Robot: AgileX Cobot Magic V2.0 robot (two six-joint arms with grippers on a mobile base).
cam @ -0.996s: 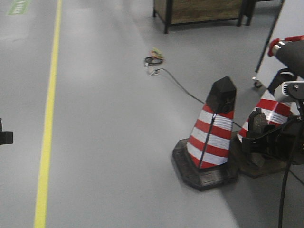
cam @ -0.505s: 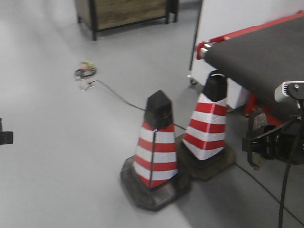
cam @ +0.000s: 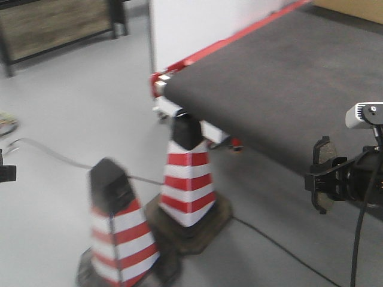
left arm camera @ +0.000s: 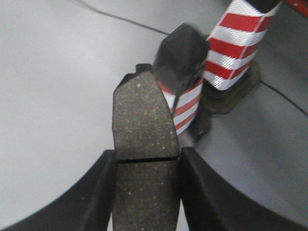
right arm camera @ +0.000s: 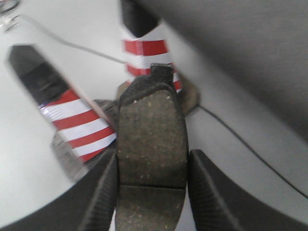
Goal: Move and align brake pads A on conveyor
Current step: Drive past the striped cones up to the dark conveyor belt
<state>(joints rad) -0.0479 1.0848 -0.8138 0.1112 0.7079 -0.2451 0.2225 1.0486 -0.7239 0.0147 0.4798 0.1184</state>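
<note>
Floor (cam: 60, 107), conveyor (cam: 287, 78); front cam: R pad (cam: 325, 152) only; wrist cams: L fingers (left arm camera: 98, 192) clamp L pad (left arm camera: 142, 125), R fingers (right arm camera: 103, 192) likewise.

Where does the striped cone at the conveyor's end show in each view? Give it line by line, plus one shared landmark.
Front view: the cone stands centre, at the conveyor corner.
Left wrist: top right, beyond the left-held brake pad.
Right wrist: top centre, above the right-held brake pad.
Shared landmark: the second cone, lower left in front, mid-frame on the left wrist, left on the right wrist.
</note>
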